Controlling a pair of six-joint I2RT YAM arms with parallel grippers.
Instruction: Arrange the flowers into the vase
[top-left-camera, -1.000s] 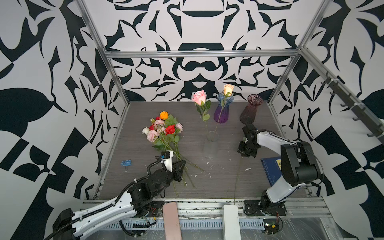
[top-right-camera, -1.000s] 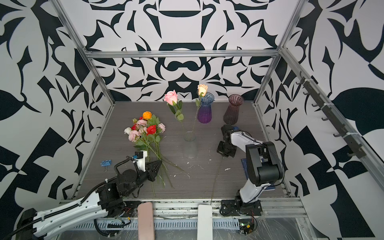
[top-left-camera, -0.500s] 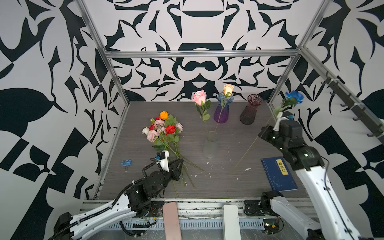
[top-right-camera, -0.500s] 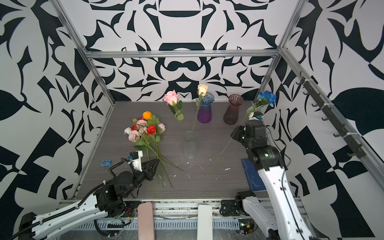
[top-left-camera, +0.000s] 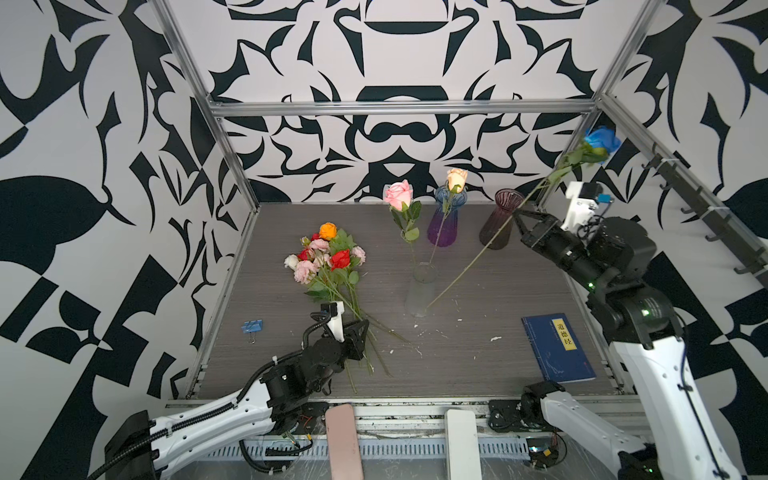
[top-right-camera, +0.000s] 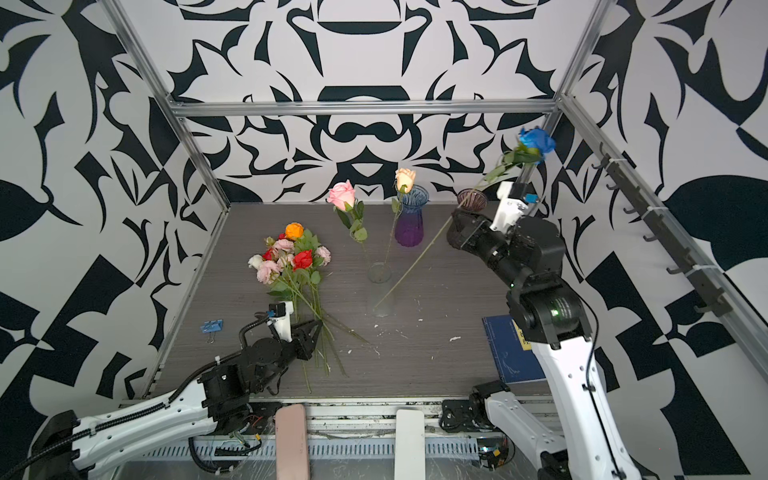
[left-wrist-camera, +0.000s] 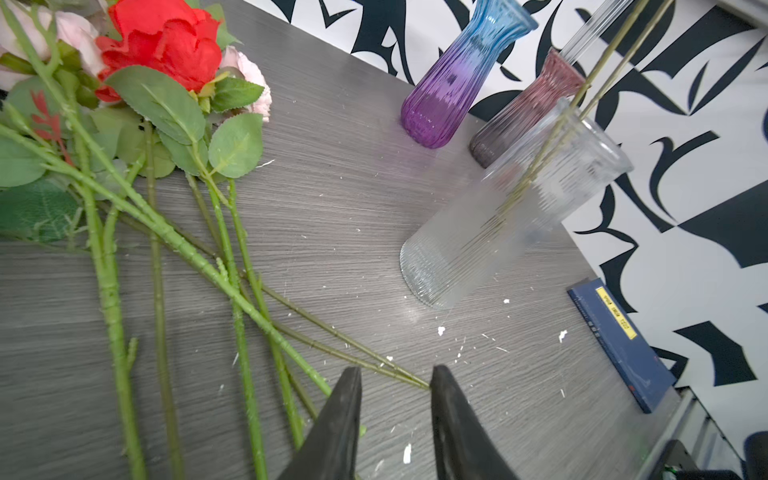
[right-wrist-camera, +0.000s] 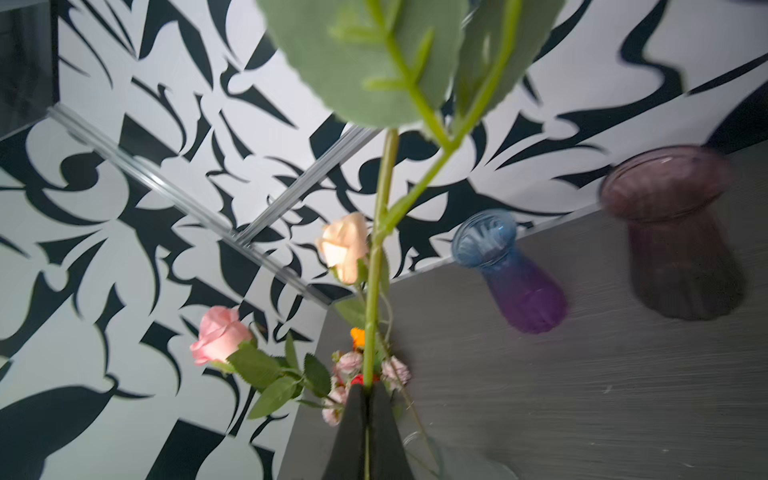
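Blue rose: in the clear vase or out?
Out: the right gripper holds the blue rose aloft; its stem passes outside the clear vase.

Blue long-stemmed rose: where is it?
The blue rose is aloft far right in both top views, stem clamped in the right gripper, near the maroon glass vase.

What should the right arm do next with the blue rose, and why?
Probably tip the stem upright and bring its lower end over the clear vase mouth. The right gripper is shut on the blue rose, whose stem slants, its end apparently not yet inside.
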